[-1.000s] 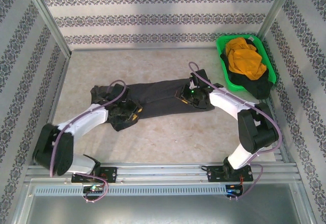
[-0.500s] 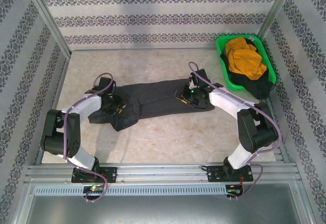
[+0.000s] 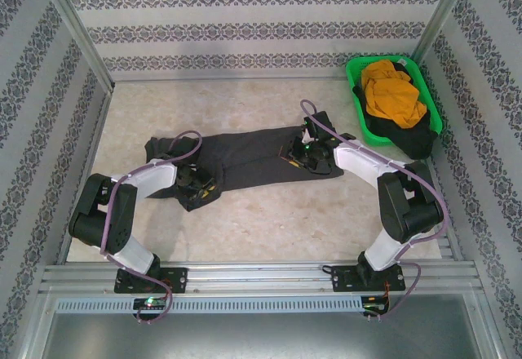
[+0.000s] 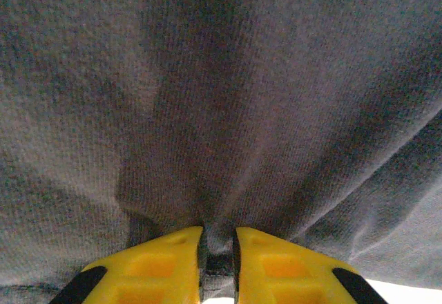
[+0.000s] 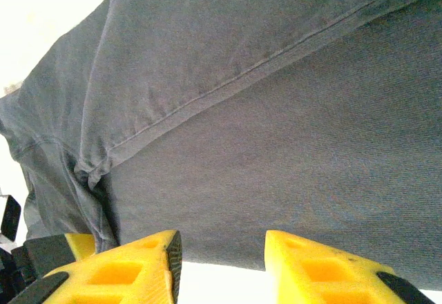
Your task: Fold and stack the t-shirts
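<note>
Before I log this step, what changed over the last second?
The left hand closed on a fold of the charcoal grey t-shirt near its left end. The right hand stayed at its right end; the green basket is unchanged.

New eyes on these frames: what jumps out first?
A dark charcoal grey t-shirt lies stretched across the middle of the table, the left claw pinching a fold near its left end and the right claw standing open at its right end. In the far right corner, a bright green basket holds a mustard orange t-shirt on top of a black t-shirt that spills over the near rim.
</note>
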